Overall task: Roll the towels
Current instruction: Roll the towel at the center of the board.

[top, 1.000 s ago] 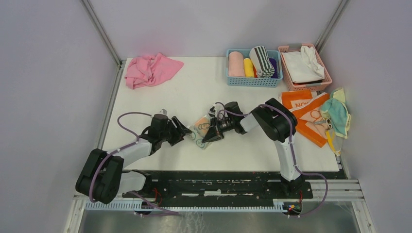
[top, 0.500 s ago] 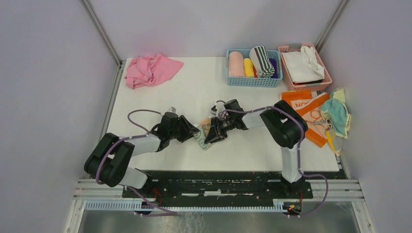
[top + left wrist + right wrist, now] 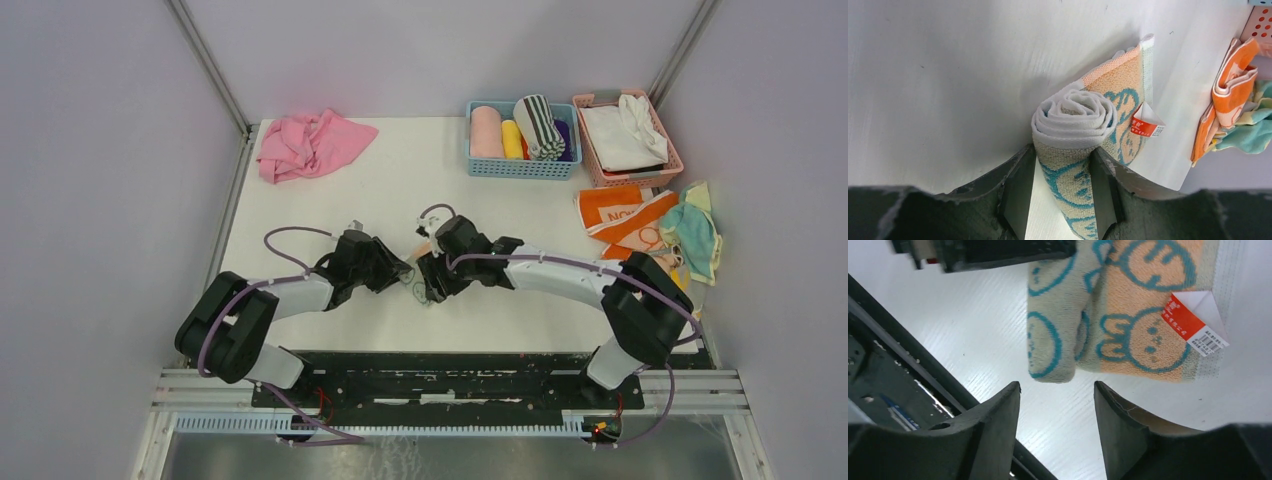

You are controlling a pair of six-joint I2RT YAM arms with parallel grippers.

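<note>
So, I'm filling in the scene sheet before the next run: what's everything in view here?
bunny towel: 1, pale, teal prints, part-rolled, table centre
tag: 1, red and white, on bunny towel
pink cloth: 1, pink, far left corner
blue basket: 1, blue, far edge
rolled towels: 4, peach, yellow, striped, purple, in blue basket
pink basket: 1, pink, right of blue basket
white cloth: 1, white, in pink basket
orange towel: 1, orange, white lettering, right edge
teal-and-yellow towel: 1, teal and yellow, beside orange towel
table: 1, white, under everything
left hand: 1, dark, closed on bunny towel
right hand: 1, dark, open, near roll's end
</note>
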